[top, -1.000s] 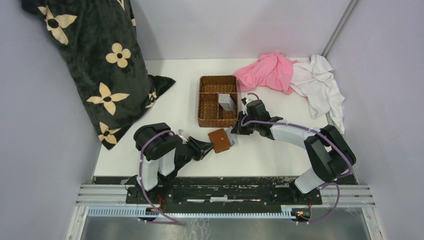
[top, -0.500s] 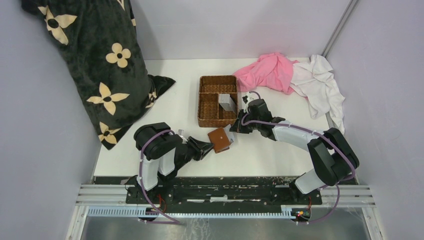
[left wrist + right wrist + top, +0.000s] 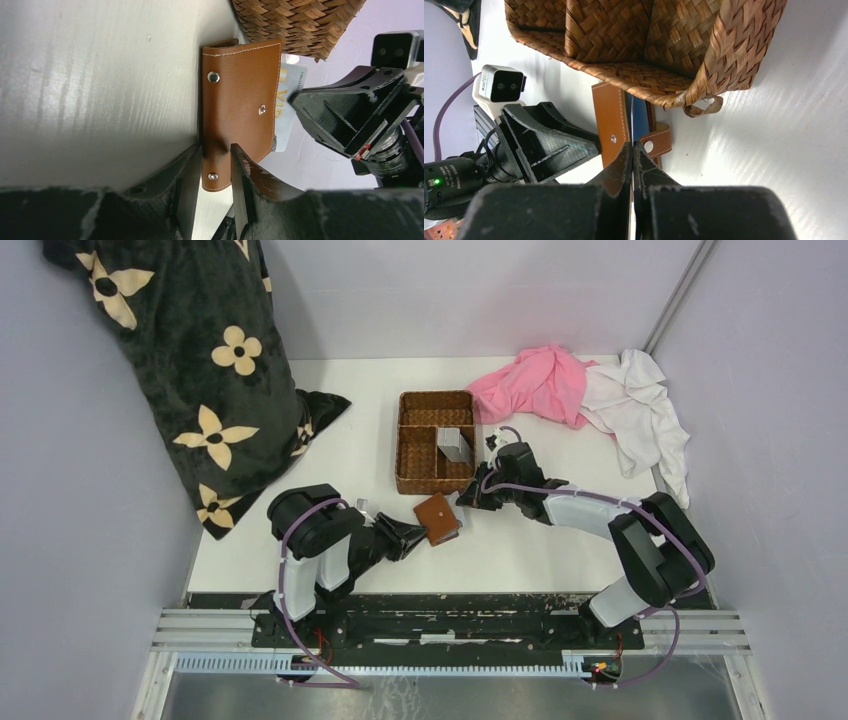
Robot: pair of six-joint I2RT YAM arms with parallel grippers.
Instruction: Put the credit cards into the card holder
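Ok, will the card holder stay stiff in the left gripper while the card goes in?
Probably flexes: the card holder looks like soft leather, and the left gripper pinches only one end, so its free end may swing away. The card in the right gripper looks thin; it could bow if pushed off-line.

A woven basket sits mid-table, a black flowered pillow at ten o'clock, pink and white cloths at two o'clock.

right gripper pinched on a thin card, seemingly entering the card holder, wicker basket behind
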